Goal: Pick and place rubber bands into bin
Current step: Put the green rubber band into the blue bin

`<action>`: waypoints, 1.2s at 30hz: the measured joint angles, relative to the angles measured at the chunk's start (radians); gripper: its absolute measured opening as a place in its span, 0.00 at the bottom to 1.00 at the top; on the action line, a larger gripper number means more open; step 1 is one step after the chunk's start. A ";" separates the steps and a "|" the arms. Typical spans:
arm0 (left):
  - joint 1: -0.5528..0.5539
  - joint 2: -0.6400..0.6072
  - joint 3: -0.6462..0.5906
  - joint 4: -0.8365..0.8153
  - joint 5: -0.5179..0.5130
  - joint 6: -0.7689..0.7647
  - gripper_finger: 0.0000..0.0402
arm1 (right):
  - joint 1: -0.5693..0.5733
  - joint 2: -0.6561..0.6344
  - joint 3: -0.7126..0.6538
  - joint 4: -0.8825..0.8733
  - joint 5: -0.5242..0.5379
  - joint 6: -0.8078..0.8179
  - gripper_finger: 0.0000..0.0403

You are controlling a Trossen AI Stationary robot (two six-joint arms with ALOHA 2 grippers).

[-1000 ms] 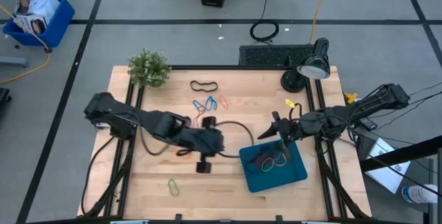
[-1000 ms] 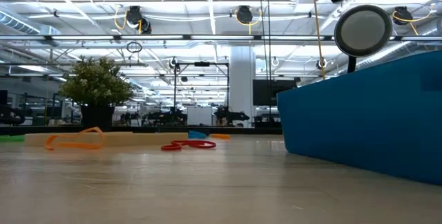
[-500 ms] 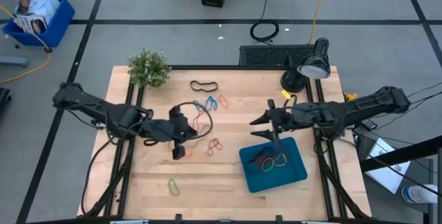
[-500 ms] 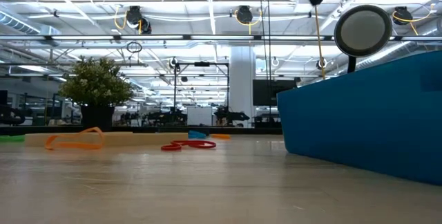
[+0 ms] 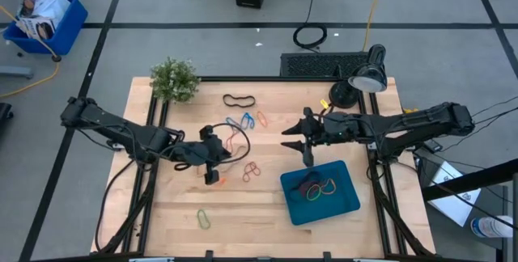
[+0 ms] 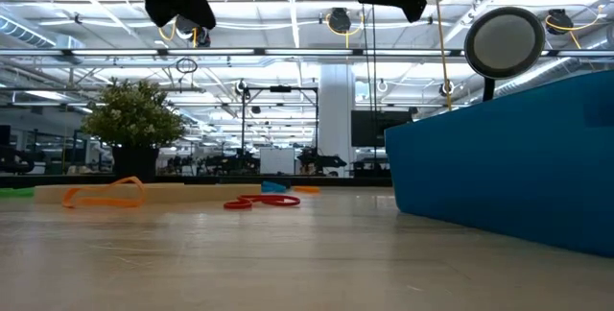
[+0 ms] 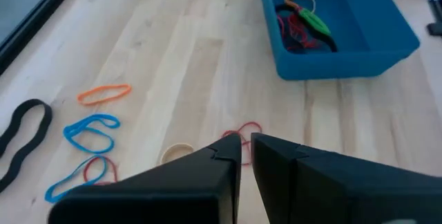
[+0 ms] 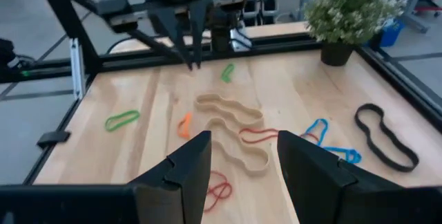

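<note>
- The table (image 5: 267,213) was pale wood planking, smooth and matte.
- The bin (image 5: 320,192), a shallow teal tray with rounded corners, sat near the table's front right; inside lay thin red, dark, green and orange bands (image 7: 302,23) in a small tangle.
- A green band (image 5: 203,218) lay alone near the front left edge.
- The left gripper (image 5: 212,163) hung over the table's middle left on a low, stretched arm, its dark fingers (image 7: 222,156) nearly together with only a narrow slit between, holding nothing.
- Just beside it lay a red band (image 5: 252,171), a small orange piece (image 5: 220,180) and a large tan loop (image 8: 231,131).
- The right gripper (image 5: 301,141) hovered beyond the bin, arm reaching in from the right, its fingers (image 8: 190,165) partly open and empty.
- Farther back lay blue bands (image 5: 239,122), an orange band (image 5: 261,119) and a thick black band (image 5: 239,100).
- At the far edge stood a leafy plant (image 5: 174,79) at left and a black lamp (image 5: 360,82) at right.
</note>
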 joint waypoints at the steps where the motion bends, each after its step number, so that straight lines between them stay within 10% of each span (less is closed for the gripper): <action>1: 0.001 0.000 0.000 0.006 0.004 0.000 0.10 | -0.002 0.000 0.000 -0.003 0.000 0.000 0.40; 15: 0.017 0.000 0.001 0.033 0.072 0.092 0.30 | -0.008 0.000 0.000 -0.005 0.005 -0.009 0.40; 36: -0.092 0.005 0.001 -0.130 0.256 -0.003 0.31 | -0.008 0.000 -0.001 -0.022 0.006 -0.018 0.40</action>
